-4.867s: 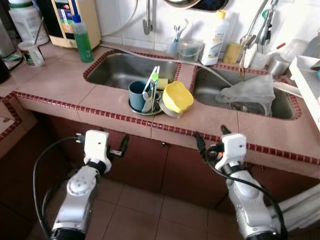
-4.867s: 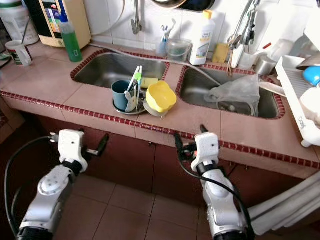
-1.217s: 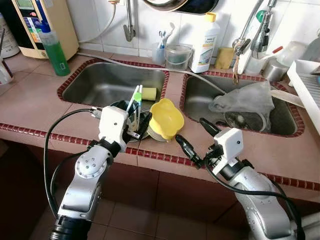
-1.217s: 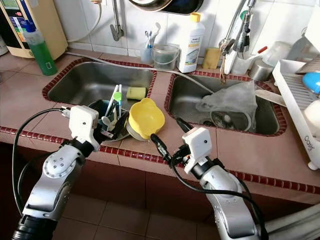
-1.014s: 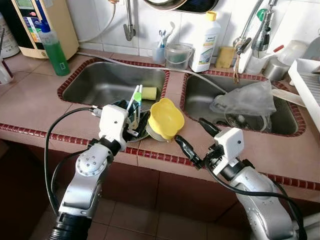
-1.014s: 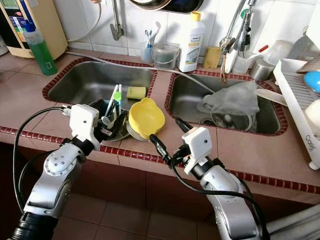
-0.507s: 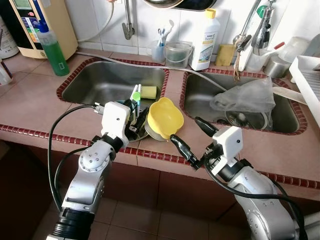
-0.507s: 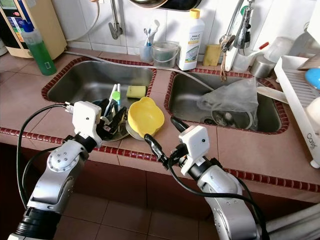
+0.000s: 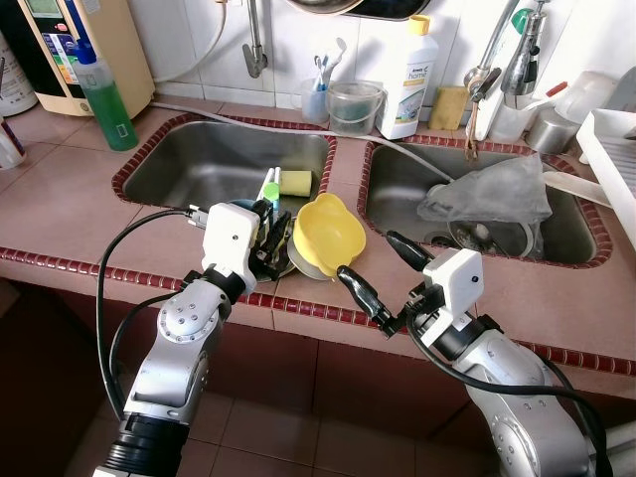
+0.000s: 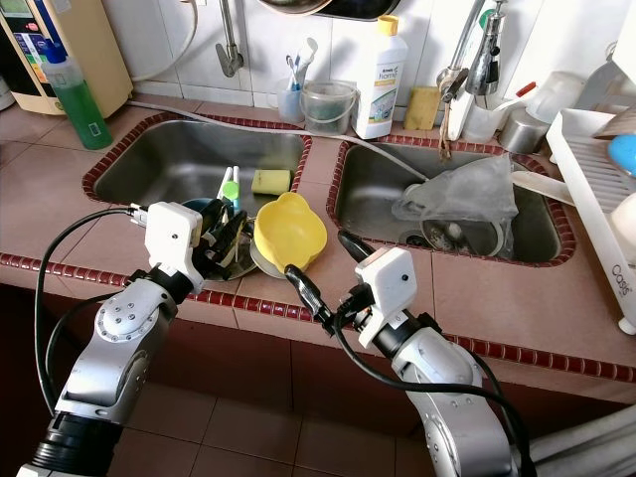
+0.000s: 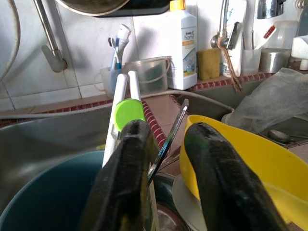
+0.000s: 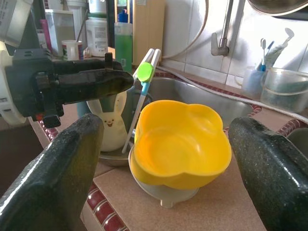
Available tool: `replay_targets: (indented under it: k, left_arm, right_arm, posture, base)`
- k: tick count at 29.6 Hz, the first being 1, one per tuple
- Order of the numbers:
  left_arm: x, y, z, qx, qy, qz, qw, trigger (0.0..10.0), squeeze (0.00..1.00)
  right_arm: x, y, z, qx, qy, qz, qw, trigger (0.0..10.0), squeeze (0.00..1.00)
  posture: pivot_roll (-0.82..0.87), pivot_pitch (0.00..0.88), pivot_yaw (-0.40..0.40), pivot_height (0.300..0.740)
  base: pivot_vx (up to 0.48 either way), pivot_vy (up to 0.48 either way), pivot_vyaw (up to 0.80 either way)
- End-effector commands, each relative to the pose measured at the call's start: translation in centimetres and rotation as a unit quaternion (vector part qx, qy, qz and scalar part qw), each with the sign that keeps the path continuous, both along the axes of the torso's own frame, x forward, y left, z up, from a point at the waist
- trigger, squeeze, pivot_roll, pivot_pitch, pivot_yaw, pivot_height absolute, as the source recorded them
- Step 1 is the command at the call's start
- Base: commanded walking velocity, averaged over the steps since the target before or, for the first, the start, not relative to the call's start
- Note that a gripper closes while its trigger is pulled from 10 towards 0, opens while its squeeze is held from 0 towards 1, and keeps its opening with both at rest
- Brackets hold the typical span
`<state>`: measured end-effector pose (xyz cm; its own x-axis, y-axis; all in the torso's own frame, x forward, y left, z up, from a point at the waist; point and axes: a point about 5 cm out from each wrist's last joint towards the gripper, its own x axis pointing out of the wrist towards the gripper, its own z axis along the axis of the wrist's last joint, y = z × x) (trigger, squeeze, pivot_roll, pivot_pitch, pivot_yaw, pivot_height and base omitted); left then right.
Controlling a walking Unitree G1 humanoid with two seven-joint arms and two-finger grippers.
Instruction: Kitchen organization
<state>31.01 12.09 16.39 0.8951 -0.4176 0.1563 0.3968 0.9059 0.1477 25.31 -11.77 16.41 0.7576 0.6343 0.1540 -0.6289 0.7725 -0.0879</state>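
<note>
A yellow bowl (image 9: 331, 231) sits tilted on a small white dish on the tiled counter (image 9: 89, 214) between the two sinks. Beside it a dark blue cup (image 11: 53, 197) stands next to green-and-white training chopsticks (image 11: 126, 103) and a metal utensil handle (image 11: 171, 137). My left gripper (image 9: 270, 243) hangs over the cup's rim, open a little, with the metal handle between its fingers (image 11: 132, 159). The right gripper (image 9: 368, 256) is wide open just in front of the bowl, its fingertips (image 12: 72, 159) level with the bowl's sides and apart from it.
The left sink (image 9: 189, 164) holds a yellow sponge (image 9: 295, 183). A crumpled plastic bag (image 9: 487, 194) lies in the right sink. A green soap bottle (image 9: 104, 94), a white detergent bottle (image 9: 409, 65) and a dish rack (image 9: 611, 149) line the back and right side.
Both arms have come up from below the counter edge. In the last half second the left gripper edged further over the cup, and the right gripper crept toward the bowl.
</note>
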Motion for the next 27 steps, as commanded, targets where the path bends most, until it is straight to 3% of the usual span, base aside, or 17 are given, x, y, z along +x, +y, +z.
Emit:
replay_targets:
  k: [1,27]
  left_arm:
    - [-0.09,0.08,-0.11,0.004,-0.003,0.005,1.0,0.0,0.0]
    - [-0.16,-0.12,-0.07,0.002,-0.007,0.003,1.0,0.0,0.0]
  right_arm:
    - [0.04,0.06,0.51,0.004,-0.006,0.002,1.0,10.0,0.0]
    - [0.29,0.49,0.66,0.002,-0.011,0.011,1.0,10.0,0.0]
  posture:
    - [-0.09,0.059,0.025,0.74]
    - [-0.08,0.035,0.015,0.74]
  base:
    - [0.0,0.0,0.0]
    - [0.0,0.0,0.0]
